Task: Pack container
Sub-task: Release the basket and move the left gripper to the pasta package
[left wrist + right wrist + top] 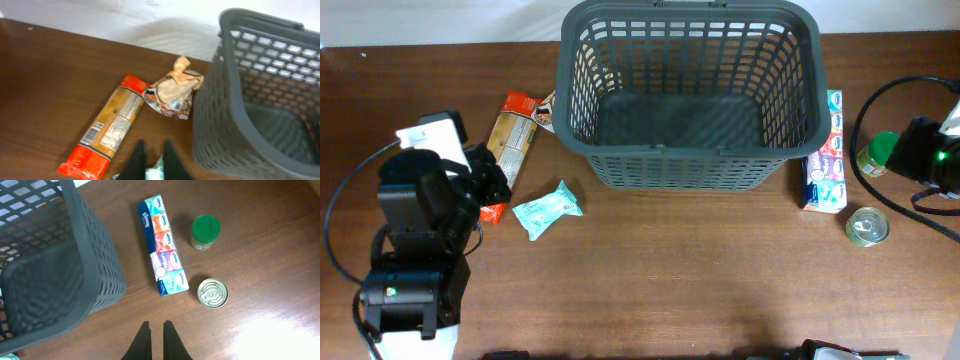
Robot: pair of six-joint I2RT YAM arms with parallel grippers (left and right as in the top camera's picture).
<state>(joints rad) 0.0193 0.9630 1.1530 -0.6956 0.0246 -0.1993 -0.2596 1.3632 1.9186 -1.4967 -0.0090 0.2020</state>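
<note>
The container is a large dark grey lattice basket at the table's back middle, and it is empty; it also shows in the left wrist view and the right wrist view. My left gripper hangs high, to the left of a teal wipes packet, its fingers a little apart and holding nothing. The packet shows between the fingers in the left wrist view. My right gripper is shut and empty, above the table right of the basket.
An orange and red pasta pack and a brown snack bag lie left of the basket. A tissue multipack, a green-lidded jar and a tin can lie to its right. The left arm base stands at the front left.
</note>
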